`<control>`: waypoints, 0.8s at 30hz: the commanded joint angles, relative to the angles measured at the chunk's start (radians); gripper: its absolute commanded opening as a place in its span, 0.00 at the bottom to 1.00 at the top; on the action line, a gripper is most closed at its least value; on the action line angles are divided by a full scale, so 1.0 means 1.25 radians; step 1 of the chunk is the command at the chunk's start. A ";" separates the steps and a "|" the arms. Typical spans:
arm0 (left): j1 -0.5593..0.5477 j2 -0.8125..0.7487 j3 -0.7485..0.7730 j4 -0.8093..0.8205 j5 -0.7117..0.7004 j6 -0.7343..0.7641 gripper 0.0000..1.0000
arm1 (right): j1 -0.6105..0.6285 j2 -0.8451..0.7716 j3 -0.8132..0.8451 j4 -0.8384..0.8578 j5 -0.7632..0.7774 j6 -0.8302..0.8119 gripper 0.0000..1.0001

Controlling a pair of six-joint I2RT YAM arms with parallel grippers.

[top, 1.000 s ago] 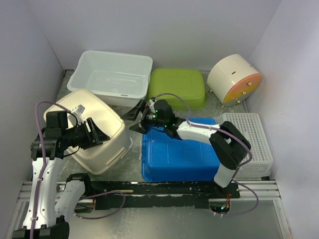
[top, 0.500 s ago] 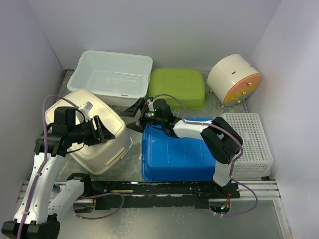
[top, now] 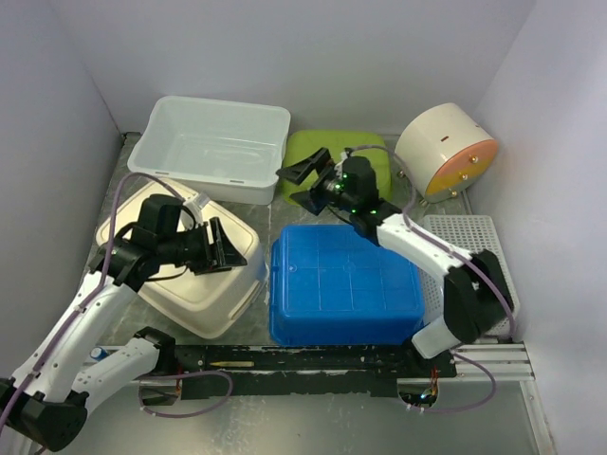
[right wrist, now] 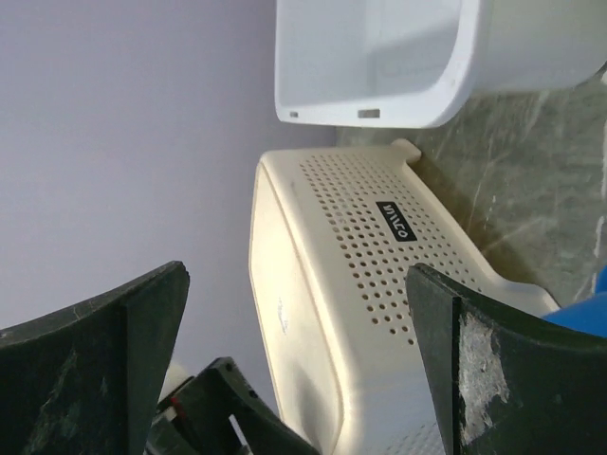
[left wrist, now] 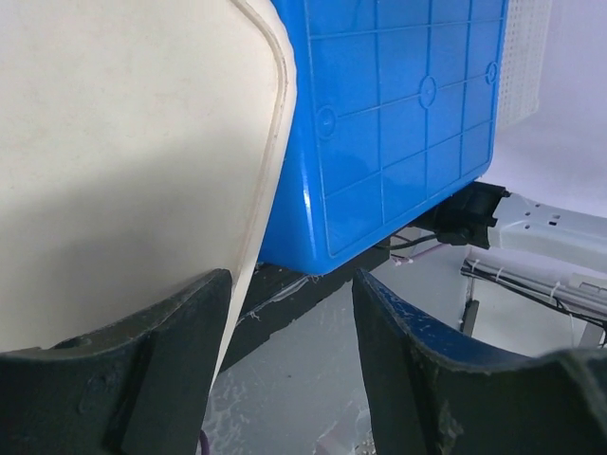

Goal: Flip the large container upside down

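Since a second ago the right gripper [top: 288, 186] has swung far, over the green tub [top: 305, 143], jaws spread wide. Bottom-up at left lies the cream basket [top: 190, 294], beneath the left gripper [top: 226, 248], also spread. The basket's black label [right wrist: 395, 220] has white lettering.

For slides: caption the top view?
Left gripper open at the edge of the cream basket, beside the blue crate; right gripper open over the green tub.

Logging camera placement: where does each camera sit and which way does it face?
Top external: above and behind, looking down; left arm, right arm show.
Left wrist: on left end effector, facing cream basket and blue bin; fingers show.
Right wrist: on right end effector, facing cream basket and white tub; fingers show.
All share the cream basket.
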 commanded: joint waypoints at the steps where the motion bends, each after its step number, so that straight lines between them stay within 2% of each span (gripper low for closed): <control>1: -0.037 0.057 -0.009 -0.019 -0.057 -0.024 0.68 | -0.011 -0.099 -0.042 -0.101 0.060 -0.088 1.00; 5: -0.039 0.093 0.062 -0.043 -0.094 -0.003 0.71 | -0.009 -0.127 -0.091 -0.092 -0.008 -0.119 1.00; 9: -0.025 0.177 0.227 -0.138 -0.207 0.048 0.83 | 0.023 -0.110 -0.139 -0.002 -0.104 -0.145 0.98; 11: 0.023 0.238 0.319 -0.174 -0.242 0.090 0.86 | 0.063 -0.101 -0.135 0.000 -0.091 -0.169 0.97; 13: 0.117 0.294 0.394 -0.179 -0.209 0.141 0.86 | 0.111 -0.081 -0.103 -0.029 -0.069 -0.203 0.97; 17: 0.288 0.402 0.525 -0.177 -0.210 0.214 0.86 | 0.142 0.002 0.040 -0.122 -0.052 -0.309 0.97; 21: 0.369 0.530 0.652 -0.153 -0.230 0.247 0.85 | 0.139 0.067 0.157 -0.208 -0.049 -0.389 0.98; 24: 0.378 0.651 0.733 -0.141 -0.213 0.252 0.82 | 0.134 0.078 0.181 -0.210 -0.056 -0.399 0.98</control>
